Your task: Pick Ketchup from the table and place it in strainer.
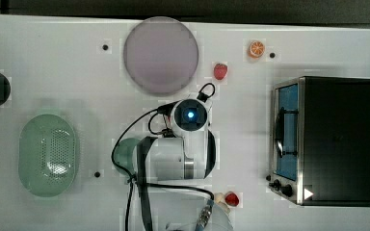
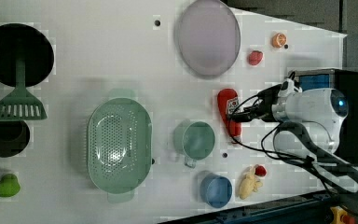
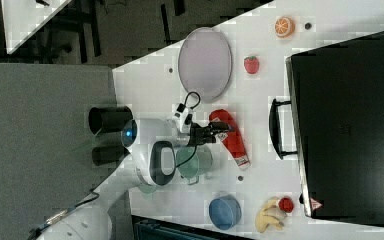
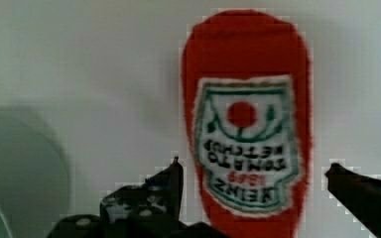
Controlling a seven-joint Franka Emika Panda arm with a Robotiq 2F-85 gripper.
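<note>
The ketchup (image 4: 245, 124) lies flat on the white counter (image 2: 98, 56), label up, directly beneath the tool (image 4: 253, 178), whose two dark fingers stand wide apart, one on each side of the bottle's body and holding nothing; the wrist view shows the bottle's long axis running between the fingers, so they straddle its narrow width, which is the relation a closing grasp would turn on. In the left view the ketchup (image 2: 228, 114) runs from far to near, just right of a small green cup (image 2: 195, 140), and the strainer (image 2: 119, 147) sits well to the left view's left, beyond that cup, empty. The fingertips are not yet low enough to touch the counter; the tool (image 2: 235, 114) and cables cover the bottle's middle in the left view, its near end is cut off in the wrist view, and in the top view the arm (image 1: 183, 154) hangs over the spot.
</note>
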